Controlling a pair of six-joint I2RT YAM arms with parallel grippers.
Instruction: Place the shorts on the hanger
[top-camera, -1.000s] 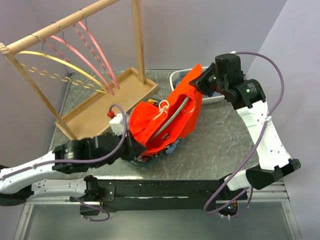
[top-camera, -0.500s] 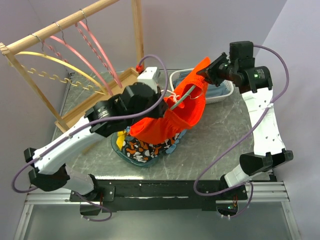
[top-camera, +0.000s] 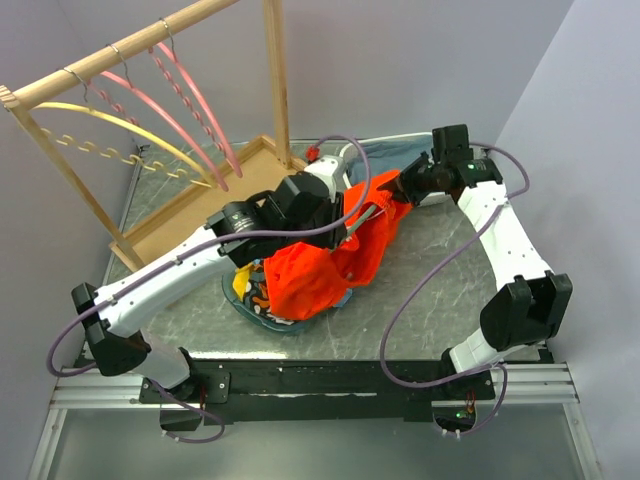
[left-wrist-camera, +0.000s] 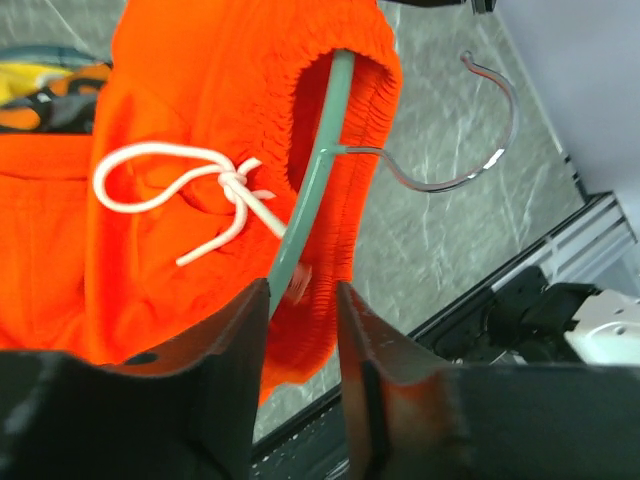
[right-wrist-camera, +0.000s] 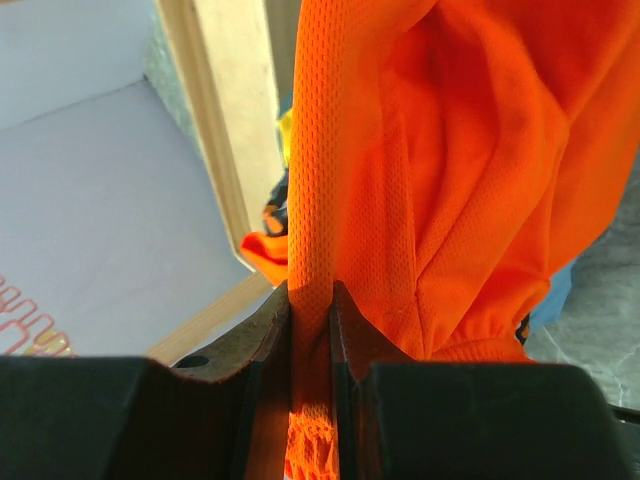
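**A:** Where are the shorts?

**B:** The shorts (top-camera: 325, 265) hang over the middle of the table (top-camera: 440, 290). The waistband is threaded on the hanger (left-wrist-camera: 318, 165), and the lower part drapes onto a patterned garment (top-camera: 255, 298).

**A:** And the grippers?

**B:** The right gripper (right-wrist-camera: 310, 300) pinches a fold of the shorts, jaws tight on the cloth. The left gripper (left-wrist-camera: 300, 300) has its jaws spread, with the hanger's bar in the gap.

**A:** Around them?

**B:** The hook (left-wrist-camera: 470, 150) sticks out past the waistband. A wooden rack (top-camera: 270, 60) stands far left.
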